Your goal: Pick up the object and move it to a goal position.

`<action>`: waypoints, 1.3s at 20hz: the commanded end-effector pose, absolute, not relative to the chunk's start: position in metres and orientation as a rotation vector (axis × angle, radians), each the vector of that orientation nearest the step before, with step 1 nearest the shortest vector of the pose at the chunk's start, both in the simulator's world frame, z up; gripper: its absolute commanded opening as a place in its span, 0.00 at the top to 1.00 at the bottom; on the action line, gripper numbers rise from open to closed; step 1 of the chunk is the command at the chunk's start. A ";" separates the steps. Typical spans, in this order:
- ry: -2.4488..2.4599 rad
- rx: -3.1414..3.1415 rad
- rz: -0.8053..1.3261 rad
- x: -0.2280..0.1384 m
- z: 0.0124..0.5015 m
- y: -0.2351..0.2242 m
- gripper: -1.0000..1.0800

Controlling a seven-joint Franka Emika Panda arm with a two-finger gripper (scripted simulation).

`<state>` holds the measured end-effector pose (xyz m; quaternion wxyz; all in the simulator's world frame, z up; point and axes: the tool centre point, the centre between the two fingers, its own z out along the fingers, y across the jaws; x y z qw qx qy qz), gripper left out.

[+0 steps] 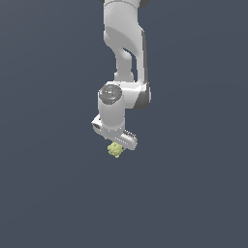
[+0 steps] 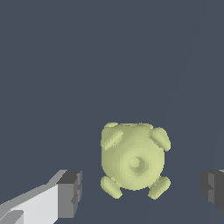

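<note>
Risk lies mainly with the gripper (image 2: 140, 192), seen spread wide, nothing clasped; its dark pads (image 2: 72, 192) are set apart from the object (image 2: 133, 159) between them. In the exterior view the object (image 1: 115, 149) sits at the hand's six o'clock. A knob could be caught on closing and the blob squeezed out.

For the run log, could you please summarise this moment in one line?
phase: pre-grasp | gripper: open, straddling object | object: between the fingers, not gripped | goal: not visible
</note>
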<state>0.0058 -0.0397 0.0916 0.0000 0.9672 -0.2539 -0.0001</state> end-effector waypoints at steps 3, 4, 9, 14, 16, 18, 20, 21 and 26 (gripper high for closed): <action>-0.812 3.035 -0.001 0.006 0.090 -0.041 0.04; -0.812 3.035 -0.001 0.006 0.090 -0.041 0.04; -0.815 3.034 -0.001 0.005 0.076 -0.041 0.04; -0.819 3.033 0.000 0.004 0.050 -0.041 0.04; -0.820 3.033 0.000 0.005 0.044 -0.041 0.04; -0.820 3.033 0.000 0.005 0.040 -0.041 0.04; -0.820 3.033 0.000 0.006 0.039 -0.041 0.04; -0.820 3.033 0.000 0.006 0.039 -0.041 1.00; -0.820 3.033 0.000 0.006 0.039 -0.041 1.00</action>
